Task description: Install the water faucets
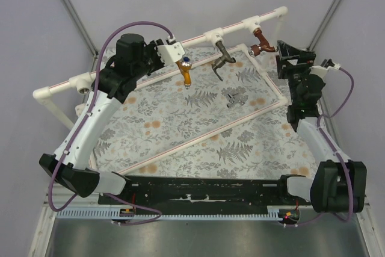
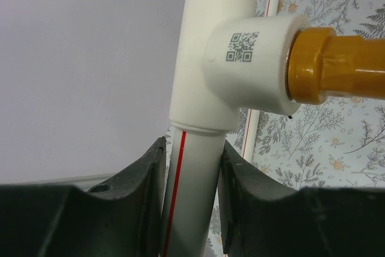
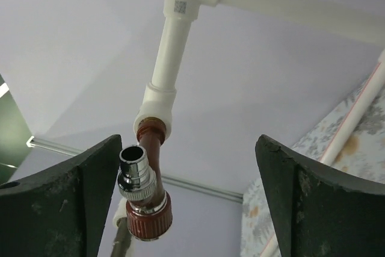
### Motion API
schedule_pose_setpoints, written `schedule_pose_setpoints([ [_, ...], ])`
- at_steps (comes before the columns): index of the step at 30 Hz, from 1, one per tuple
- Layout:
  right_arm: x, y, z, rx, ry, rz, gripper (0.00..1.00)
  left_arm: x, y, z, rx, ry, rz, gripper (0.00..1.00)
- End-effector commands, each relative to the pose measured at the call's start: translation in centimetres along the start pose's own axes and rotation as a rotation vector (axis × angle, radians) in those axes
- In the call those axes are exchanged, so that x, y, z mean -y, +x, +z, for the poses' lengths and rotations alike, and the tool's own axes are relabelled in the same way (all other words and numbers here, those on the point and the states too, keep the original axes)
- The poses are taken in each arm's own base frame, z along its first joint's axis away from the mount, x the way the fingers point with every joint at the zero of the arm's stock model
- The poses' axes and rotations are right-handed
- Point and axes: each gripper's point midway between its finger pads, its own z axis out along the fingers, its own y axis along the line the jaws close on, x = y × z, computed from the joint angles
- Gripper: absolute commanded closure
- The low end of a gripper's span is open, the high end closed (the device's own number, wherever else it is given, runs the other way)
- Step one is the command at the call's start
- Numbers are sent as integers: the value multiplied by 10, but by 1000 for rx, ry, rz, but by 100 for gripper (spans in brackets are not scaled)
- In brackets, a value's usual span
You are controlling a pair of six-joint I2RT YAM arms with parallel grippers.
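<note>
On the fern-patterned desk [image 1: 180, 124] stands a white pipe frame [image 1: 66, 85] whose raised back rail carries several T-fittings. The left hand [image 1: 167, 52] reaches up to this rail; in the left wrist view its two fingers [image 2: 141, 191] press against either side of the vertical, red-striped pipe just below a T-fitting [image 2: 207, 58] marked with a QR code, so the hand [image 2: 191, 200] is clamped on the frame. The golden-orange faucet [image 2: 343, 67] is seated in that fitting's side outlet, and from above it [image 1: 187, 71] hangs down over the cloth. The dark grey faucet [image 1: 224, 58] sits in the middle fitting of the rail, and the reddish-brown faucet [image 1: 261, 41] in the fitting to the right. The right hand [image 1: 287, 55] is just beside the reddish-brown faucet [image 3: 153, 206]; its fingers [image 3: 90, 200] stand wide apart, the faucet between them, close to one finger and gripped by neither. A silver faucet [image 1: 236, 99] lies loose on the desk inside the frame.
</note>
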Motion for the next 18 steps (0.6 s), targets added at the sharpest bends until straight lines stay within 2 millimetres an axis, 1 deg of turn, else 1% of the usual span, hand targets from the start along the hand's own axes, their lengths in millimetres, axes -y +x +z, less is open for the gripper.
schedule_pose_setpoints([
  [1, -13, -21, -28, -4, -22, -385, 2, 46, 5, -4, -36, 156, -181, 98],
  [3, -18, -27, -38, -26, -3, -682, 2, 42, 5, -4, -42, 143, -177, 96],
  [4, -22, -30, -43, -52, -9, -881, 2, 42, 4, -5, -40, 143, -178, 96],
  [5, -30, -30, -46, -87, -29, -1001, 2, 41, 4, -5, -42, 141, -177, 96],
  [6, -38, -32, -49, -114, -68, -1194, 2, 42, 4, -5, -41, 146, -179, 96],
  [9, -58, -29, -55, -191, -202, -1576, 2, 45, 5, -3, -47, 160, -181, 98],
  [12, -65, -16, -58, -300, -326, -1884, 2, 46, 5, -4, -47, 164, -183, 98],
  [13, -66, -9, -57, -313, -381, -2006, 2, 47, 5, -3, -46, 165, -181, 98],
  [14, -67, -6, -56, -307, -408, -2095, 2, 45, 5, -5, -45, 162, -181, 98],
  [15, -62, -1, -57, -338, -430, -2175, 2, 45, 5, -5, -44, 162, -180, 98],
  [18, -59, 8, -51, -392, -471, -2351, 2, 45, 6, -7, -50, 159, -181, 98],
])
